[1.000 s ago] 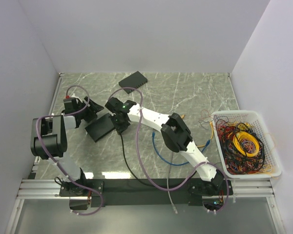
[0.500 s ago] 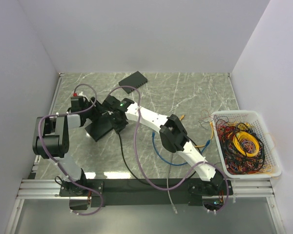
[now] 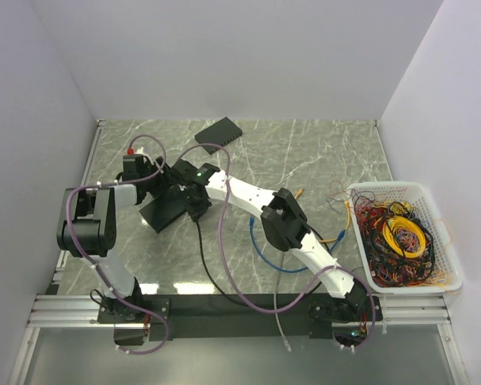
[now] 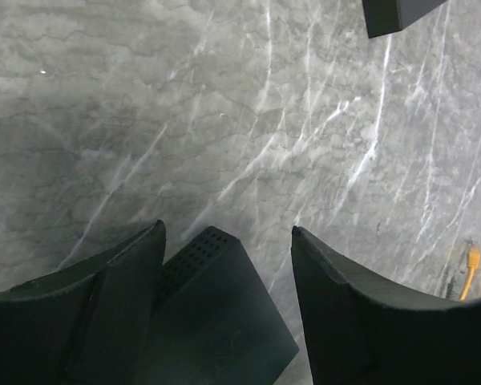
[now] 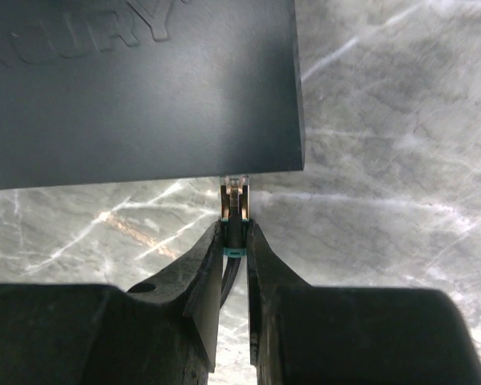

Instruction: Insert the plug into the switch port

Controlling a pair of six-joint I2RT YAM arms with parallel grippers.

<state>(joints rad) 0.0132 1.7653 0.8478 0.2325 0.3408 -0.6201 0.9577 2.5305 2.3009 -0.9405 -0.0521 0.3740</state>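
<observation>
Grey marble tabletop [image 3: 321, 160], plain white walls [image 3: 240, 56], aluminium rail [image 3: 224, 309] along near edge

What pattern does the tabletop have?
Grey marble with white veins on the tabletop, clearest in left wrist view.

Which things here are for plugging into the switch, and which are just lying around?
In use: plug, switch, right gripper, left gripper.
Lying about: second box, blue cable, yellow cable, basket.
</observation>
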